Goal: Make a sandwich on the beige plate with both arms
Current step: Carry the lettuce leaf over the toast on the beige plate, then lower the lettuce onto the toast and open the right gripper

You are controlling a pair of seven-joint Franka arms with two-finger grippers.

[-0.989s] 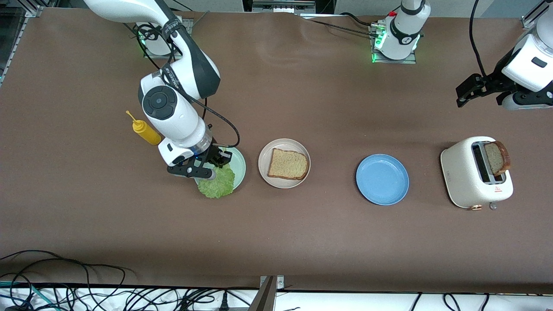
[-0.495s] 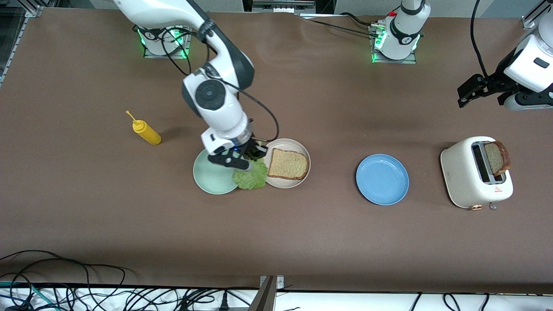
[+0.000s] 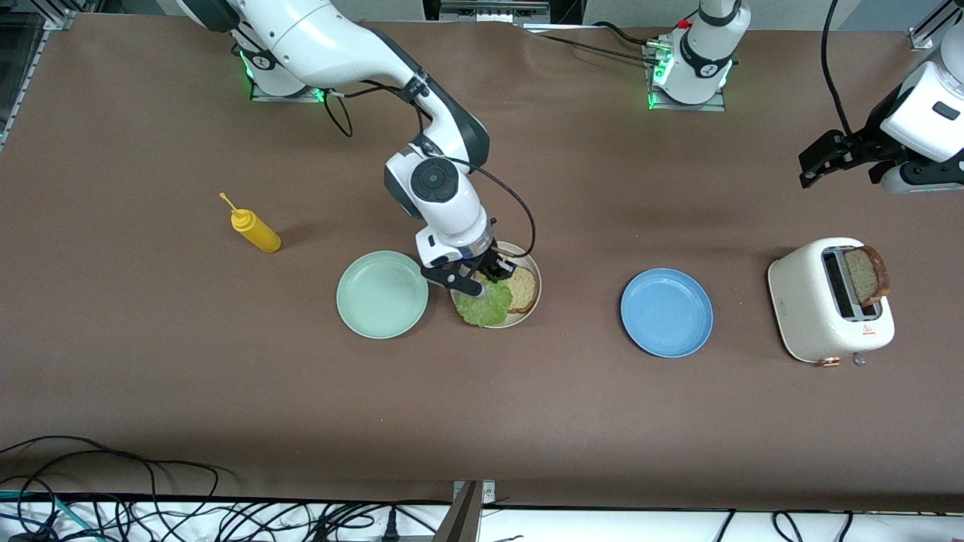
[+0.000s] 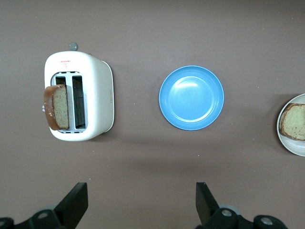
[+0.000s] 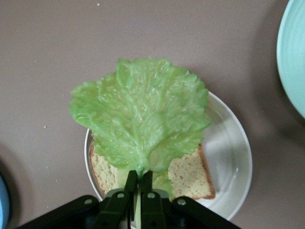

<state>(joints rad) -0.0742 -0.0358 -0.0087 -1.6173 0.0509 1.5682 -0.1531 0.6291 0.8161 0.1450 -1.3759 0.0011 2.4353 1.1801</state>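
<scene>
Front view, lower edge of the frame: a tangle of black cables is lying off the desk edge. Mid-frame, a row is sitting across the desk: mint green plate left of center, beige plate at center just beside it, blue plate right of center, white toaster at the right with one bread slice in the toaster sticking up out of a slot. The right tool is hanging low over the beige plate, fingers pressed together and pinching the stem of a lettuce leaf; the leaf is draping over the bottom bread slice that is lying on the beige plate, and is spilling past the plate's lower-left rim. The right wrist view is showing the same thing: the right tool pinching the lettuce leaf at its stem, bottom bread slice under it on the beige plate, mint green plate at the frame's upper right corner. A yellow squeeze bottle is standing at center left, a bit higher in the frame than the plates. The left tool is waiting at the upper right of the frame, over bare desk above the toaster, fingers spread with nothing between them; the left wrist view is showing the left tool at the bottom, the toaster at left, blue plate at center, beige plate cut by the right edge. The sandwich is not yet stacked.
</scene>
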